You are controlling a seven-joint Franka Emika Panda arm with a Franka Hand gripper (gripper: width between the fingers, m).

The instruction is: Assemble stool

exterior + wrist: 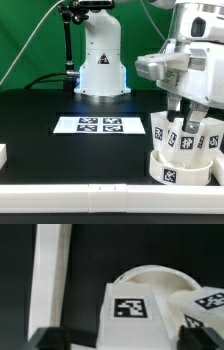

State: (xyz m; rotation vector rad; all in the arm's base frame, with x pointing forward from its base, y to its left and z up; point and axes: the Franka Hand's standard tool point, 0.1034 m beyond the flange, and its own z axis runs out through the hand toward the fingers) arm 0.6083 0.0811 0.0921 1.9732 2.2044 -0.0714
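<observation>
Straddling leg [130, 308], gripper [118, 339] starting to close

1. The round seat [180, 168] is a low white disc bearing a black-and-white square tag on its side wall; it lies on the black table at the exterior view's right, near the front edge.
2. White chunky legs [190, 132], each with square tags, stand upright on the seat.
3. In the wrist view, one tagged leg [133, 308] fills the foreground before the seat's curved rim [160, 277].
</observation>
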